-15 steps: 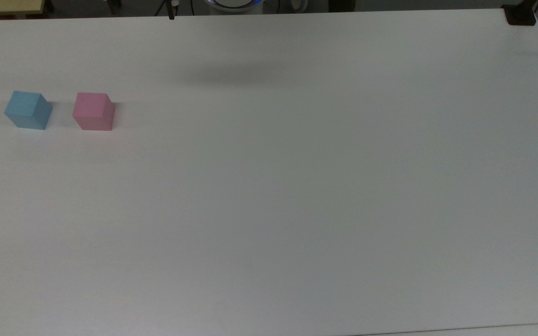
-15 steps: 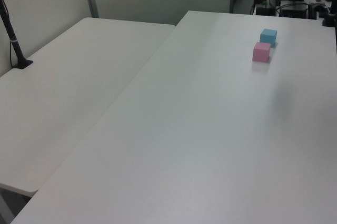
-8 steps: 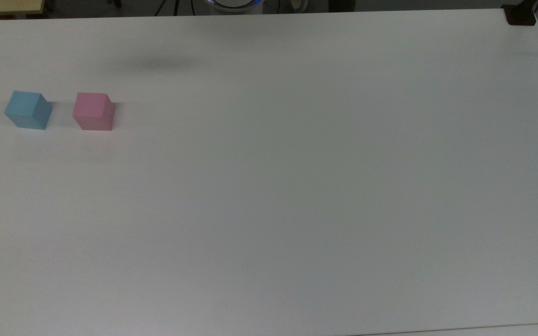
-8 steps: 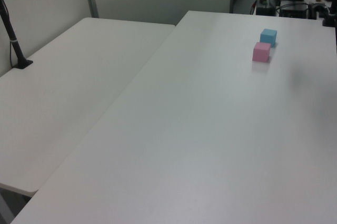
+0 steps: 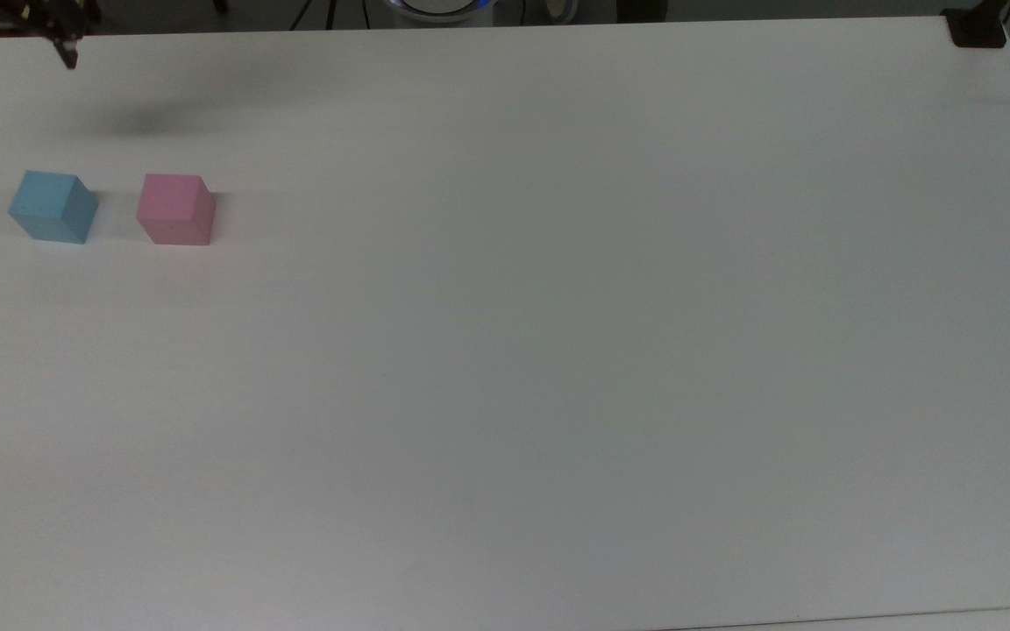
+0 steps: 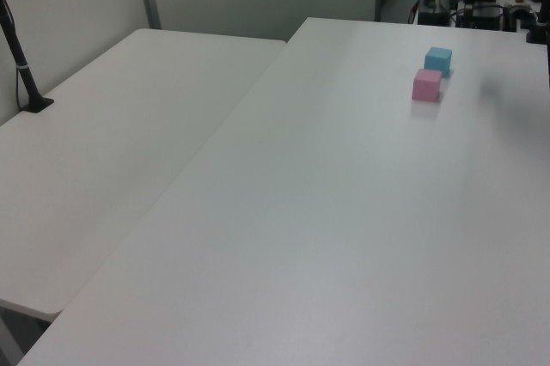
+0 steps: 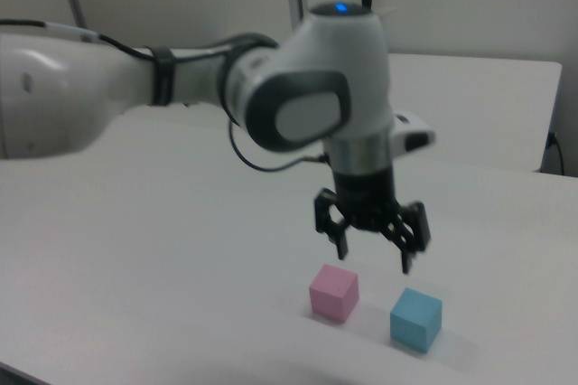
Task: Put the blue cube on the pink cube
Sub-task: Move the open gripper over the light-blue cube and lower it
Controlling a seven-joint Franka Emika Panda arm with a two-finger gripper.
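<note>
Since half a second earlier, the gripper (image 5: 18, 54) had come into the top view's upper left corner, where I had seen none, and the soft shadow (image 5: 150, 123) on the white table (image 5: 558, 350) had slid toward the top view's left, ending just above the two cubes. Neither cube had shifted.

From my station I saw the blue cube (image 5: 53, 207) resting flat on the table near the top view's left edge, with the pink cube (image 5: 175, 209) just beside it on the top view's right, a narrow strip of bare table between them. In the left view the blue cube (image 6: 438, 60) sat farther from the camera than the pink cube (image 6: 427, 84), both near the far right part of the table (image 6: 326, 211).

In the right view the gripper (image 7: 372, 257) hung in the air above the cubes, clear of both, roughly over the gap between the pink cube (image 7: 333, 293) and the blue cube (image 7: 415, 319). Its two black fingers (image 7: 405, 242) pointed downward and stood spread wide apart, with nothing between them. The white arm (image 7: 135, 87) reached in from the right view's left, its last joint showing a small blue light on top.

A black post (image 6: 21, 65) stood on the neighbouring table at the left view's left edge.
</note>
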